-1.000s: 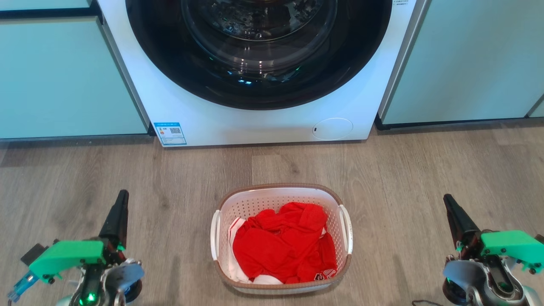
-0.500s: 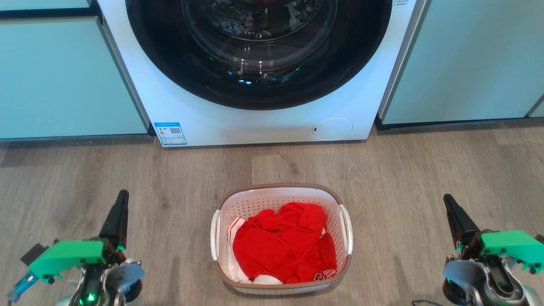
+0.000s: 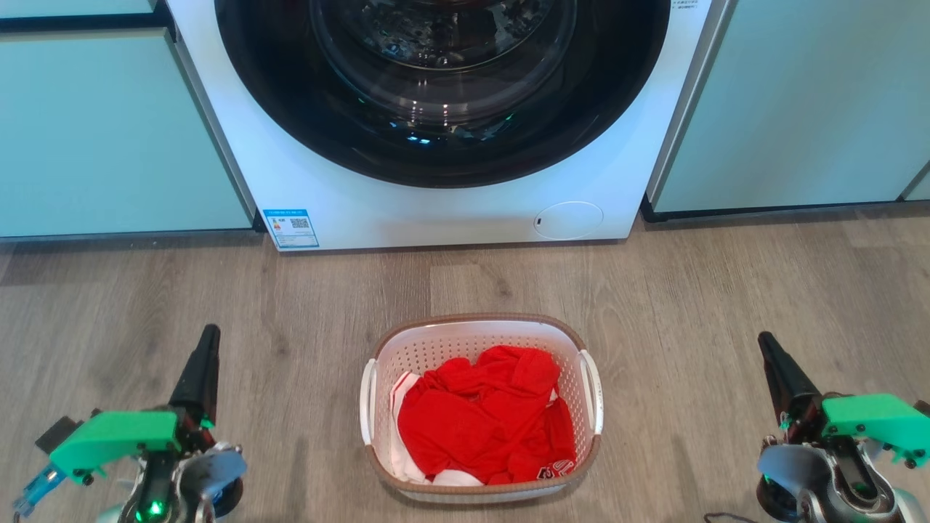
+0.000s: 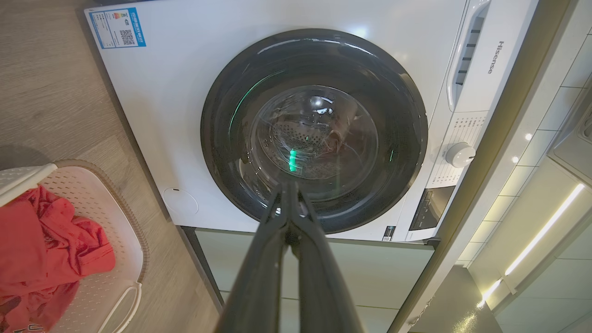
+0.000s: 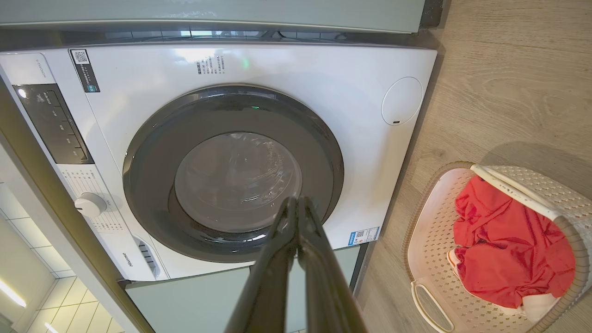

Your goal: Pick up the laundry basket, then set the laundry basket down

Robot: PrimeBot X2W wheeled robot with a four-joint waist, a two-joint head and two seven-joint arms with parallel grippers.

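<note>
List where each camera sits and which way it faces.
Head view: on the head, facing forward and down at the laundry basket before the washer; left gripper lower left, right gripper lower right.
Left wrist view: on the left wrist, rolled sideways, facing along its shut fingers at the washer door.
Right wrist view: on the right wrist, rolled oppositely, same aim along its shut fingers.
Shared: all see washer and laundry basket.

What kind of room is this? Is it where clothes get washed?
Most likely a home laundry spot: a front-loading washing machine sits between pale green cabinets, and a laundry basket of red clothes stands on the wood floor before it.
</note>
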